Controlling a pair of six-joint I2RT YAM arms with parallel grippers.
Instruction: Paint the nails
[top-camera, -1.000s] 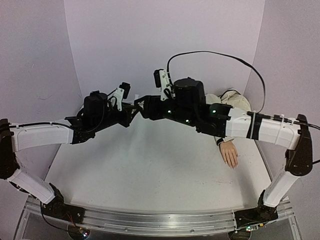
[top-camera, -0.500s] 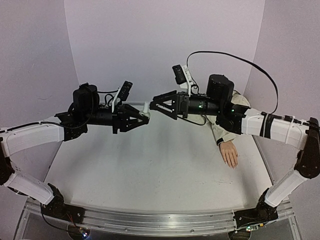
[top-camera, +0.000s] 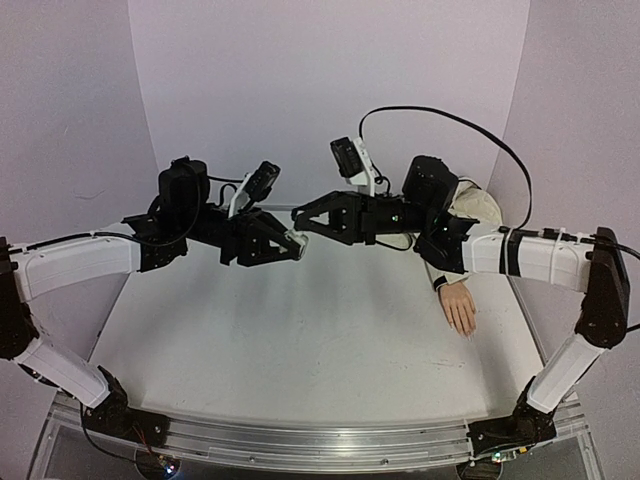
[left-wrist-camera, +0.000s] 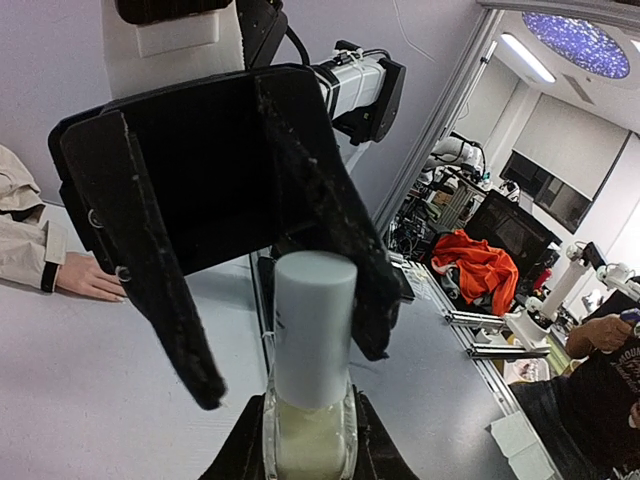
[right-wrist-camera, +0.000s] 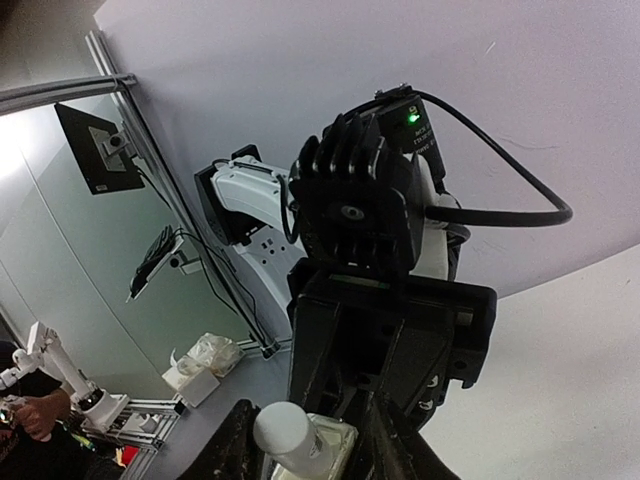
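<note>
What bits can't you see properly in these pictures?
- Nails on the mannequin hand: too small in the top and left wrist views.
- Bottle bottom: cut off by the left wrist view's lower edge.
- Sleeve: mostly behind the right arm in the top view.
- Whether the right claw touches the cap: unclear, the cap hides part of one finger.

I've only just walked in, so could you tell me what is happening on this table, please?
The left hand holds a small bottle up over the table, clamped on its glass body. The right hand has its fingers either side of the white cap, with a gap showing, so the cap is not yet gripped. The mannequin hand lies at the table's right side, away from both arms; no painting has begun.
</note>
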